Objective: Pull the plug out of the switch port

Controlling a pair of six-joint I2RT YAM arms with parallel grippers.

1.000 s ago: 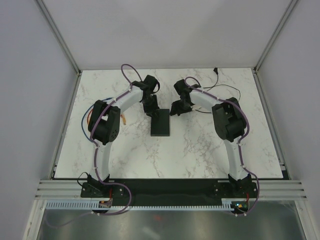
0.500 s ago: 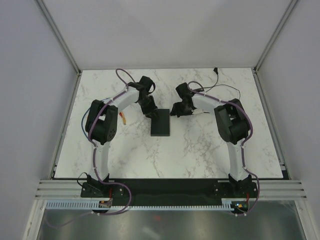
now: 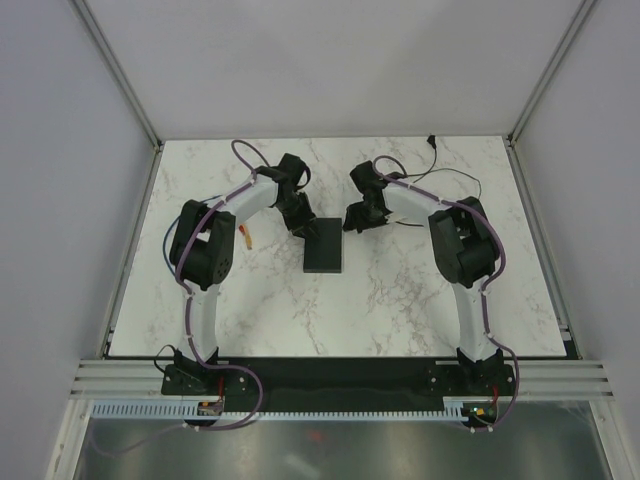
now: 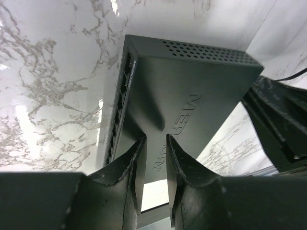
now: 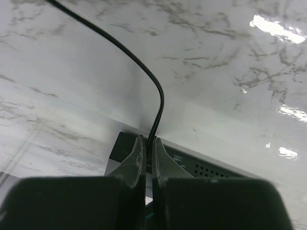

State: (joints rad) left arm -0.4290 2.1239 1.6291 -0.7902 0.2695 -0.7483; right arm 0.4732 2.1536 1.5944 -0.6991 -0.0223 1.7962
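The black switch lies flat at the table's middle. It also shows in the left wrist view, with its port row on the left side. My left gripper rests on the switch's far left corner, its jaws nearly shut and holding nothing. My right gripper sits at the switch's far right corner. It is shut on the black cable right where it meets the switch's end face. The plug itself is hidden between the fingers.
The cable runs off to the back right of the table, ending near the rear edge. A small orange piece lies by the left arm. Grey walls close the table on three sides. The right arm's dark body shows beside the switch.
The left arm has shifted a little to the front left, its gripper staying on the switch's corner. The right gripper and the switch have barely moved.
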